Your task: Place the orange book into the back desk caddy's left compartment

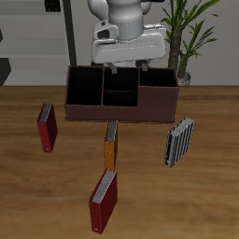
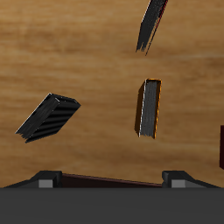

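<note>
Hovering: tool (image 1: 125, 66) above back desk caddy (image 1: 120, 95) | orange book (image 1: 110, 147) apart (unheld)

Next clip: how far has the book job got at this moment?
Nothing looks done: the orange book stands on the table in front of the back desk caddy. Nothing is in hand; the pincer hangs above the caddy. Still left: grasp, lift, and place into the left compartment.

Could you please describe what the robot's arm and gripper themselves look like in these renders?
In the exterior view the arm is glossy white with rounded, bulbous segments and darker grey joints. The hand is a wide, pale grey boxy block, from which the gripper extends two short dark fingers. The wrist view shows a wide dark grey part of the hand's body and the dark grey fingertips, blocky with lighter grey caps. No cables or markings are visible.
</note>
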Tool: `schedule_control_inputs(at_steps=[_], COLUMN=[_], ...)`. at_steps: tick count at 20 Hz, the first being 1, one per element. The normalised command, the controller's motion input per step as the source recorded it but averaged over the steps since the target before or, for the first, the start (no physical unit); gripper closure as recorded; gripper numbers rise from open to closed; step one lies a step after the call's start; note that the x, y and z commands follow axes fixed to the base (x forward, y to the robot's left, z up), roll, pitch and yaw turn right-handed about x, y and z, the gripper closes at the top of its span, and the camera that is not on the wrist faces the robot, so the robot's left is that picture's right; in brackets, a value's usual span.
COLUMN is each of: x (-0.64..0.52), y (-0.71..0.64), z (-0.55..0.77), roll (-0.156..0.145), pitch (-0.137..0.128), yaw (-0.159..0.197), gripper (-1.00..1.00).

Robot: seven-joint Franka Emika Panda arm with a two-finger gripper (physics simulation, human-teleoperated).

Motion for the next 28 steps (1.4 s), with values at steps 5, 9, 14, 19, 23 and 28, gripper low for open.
schedule_control_inputs(at_steps=[5,9,14,19,23,28], x=[0.0,0.05,0.13,0.12,0.16,0.21], y=[0.12,-0.09,-0.26,-0.34,-0.52,-0.41], z=[0.01,0.03,-0.06,-0.02,-0.03,-0.19], roll=[0.019,-0.009,-0.019,-0.015,-0.066,-0.034], pitch=[-0.007,-0.01,0.008,-0.014,-0.014,-0.009], yaw=[0.006,-0.001,0.036,0.02,-0.015,-0.015], gripper=[-1.0,-1.0,-1.0,-1.0,-1.0,-1.0])
